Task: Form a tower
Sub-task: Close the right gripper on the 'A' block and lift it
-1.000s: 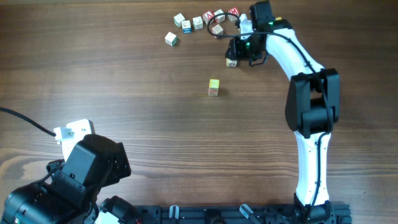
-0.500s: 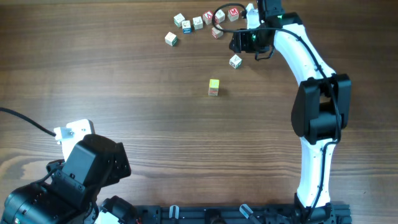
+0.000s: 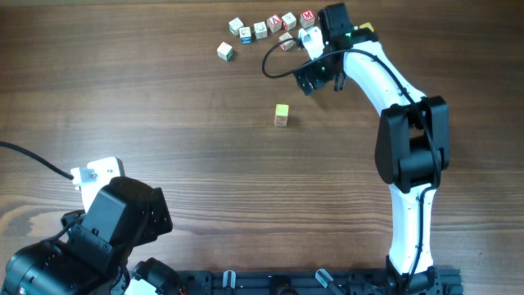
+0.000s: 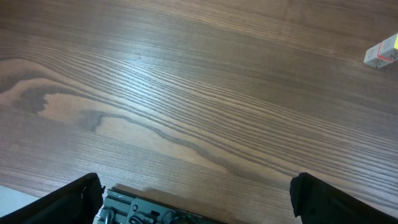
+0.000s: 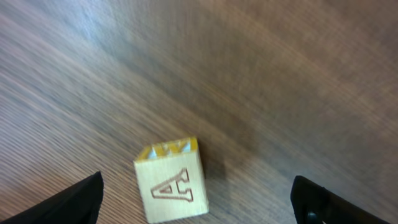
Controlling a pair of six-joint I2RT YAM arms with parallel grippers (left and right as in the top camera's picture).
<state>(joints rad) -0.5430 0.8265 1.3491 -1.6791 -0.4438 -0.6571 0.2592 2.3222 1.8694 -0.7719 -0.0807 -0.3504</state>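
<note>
Right arm has swung back down since half a second ago, so the right gripper [image 3: 309, 80] now sits over the stray block that lay in plain sight before. From overhead that block is hidden. On the right wrist cam it's a letter A cube [image 5: 171, 183] resting on the table [image 3: 164, 123], with the fingers spread wide on either side and touching nothing.

The tower [image 3: 282, 115] stands upright near the middle of the table, on its own, near that gripper but clearly apart from it. It also peeks in at the left wrist cam's top right edge.

The loose cubes [image 3: 260, 29] are scattered along the far edge.

The left gripper [image 4: 196, 183] is parked at the near left corner, fingers wide apart and empty.
</note>
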